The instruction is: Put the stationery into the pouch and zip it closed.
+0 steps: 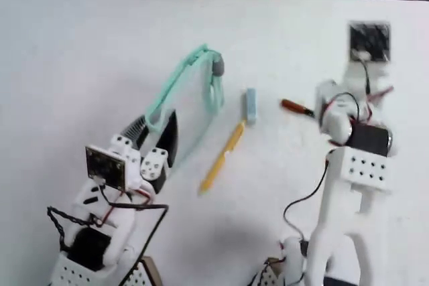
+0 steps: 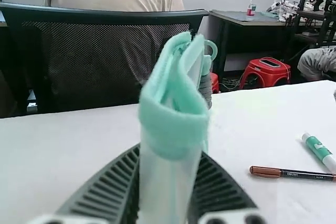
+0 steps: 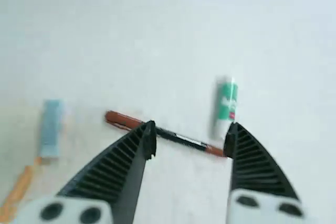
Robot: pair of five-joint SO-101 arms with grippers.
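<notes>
Pouch [image 1: 188,102]: clear with teal edging, in the left half of the table. Its long axis runs from the left gripper toward the far edge.
Left gripper [image 1: 158,140]: clamped on the pouch's near end, one jaw on each face.
Brown pen [image 3: 163,132]: lying flat in the right half of the table, directly beneath the right gripper.
Right gripper [image 3: 191,132]: jaws spread wide and holding nothing, poised over the pen.
Deciding relation: the pen's long axis runs almost along the line from one fingertip to the other, not across it. Closing as it stands would likely meet the pen's ends rather than its barrel, so a wrist turn looks needed first.
Glue stick [image 3: 227,106]: just beside one end of the pen, not touching it.
Eraser [image 1: 251,105]: blue, mid-table, between the pouch and the pen.
Yellow pencil [image 1: 222,157]: mid-table and slanted, with its far tip just beside the eraser.
Nearer arm: the right for the pen and glue stick. The pencil and eraser lie between the two arms.
Progress: judged early, since four items lie outside the pouch.
</notes>
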